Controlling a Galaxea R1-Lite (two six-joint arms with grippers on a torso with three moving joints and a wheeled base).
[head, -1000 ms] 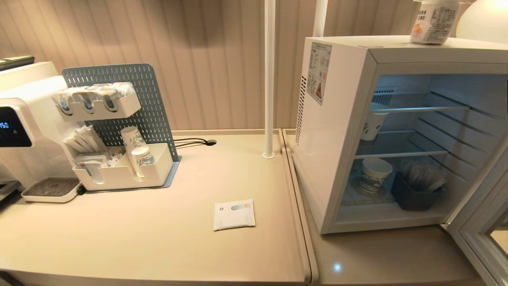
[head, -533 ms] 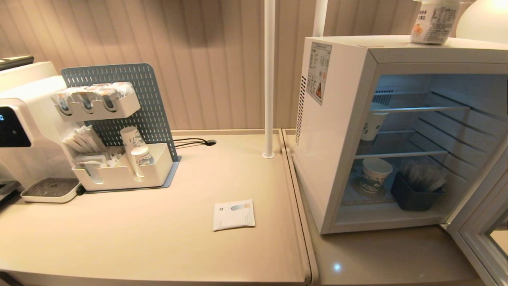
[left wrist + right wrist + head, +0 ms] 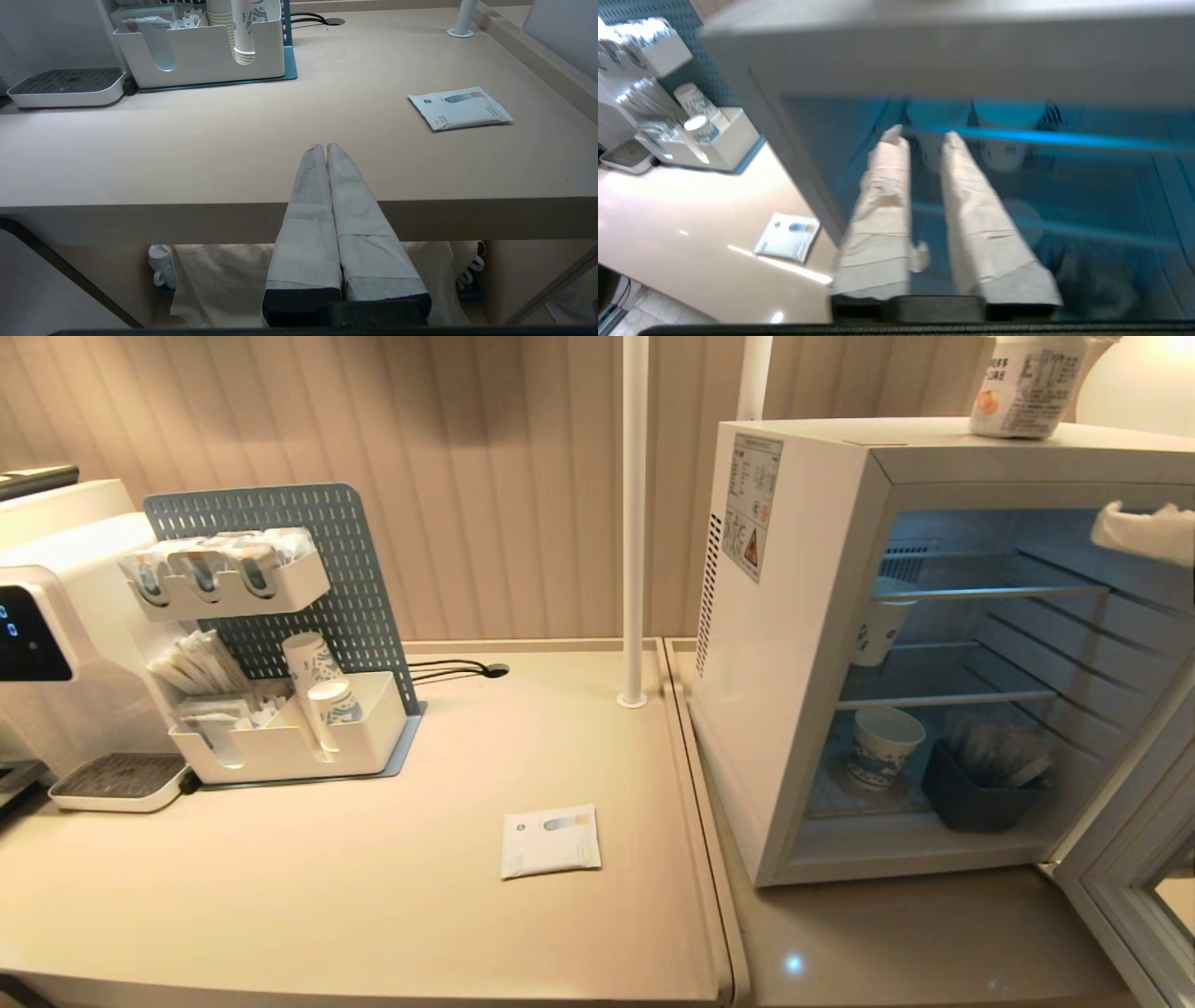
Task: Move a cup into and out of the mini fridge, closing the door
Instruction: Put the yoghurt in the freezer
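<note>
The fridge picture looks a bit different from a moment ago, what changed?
The right claw has come into the head view at the upper right, in front of the open mini fridge, its fingers a little apart and empty. The cup stands on top of the fridge as before, the door stays open, and the left claw hangs shut at the table's near edge.

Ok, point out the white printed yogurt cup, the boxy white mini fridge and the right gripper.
white printed yogurt cup point(image 3: 1025, 387), head view, printed side.
boxy white mini fridge point(image 3: 794, 616), head view, left outer wall.
right gripper point(image 3: 923, 136), right wrist view, between fingertips.
</note>
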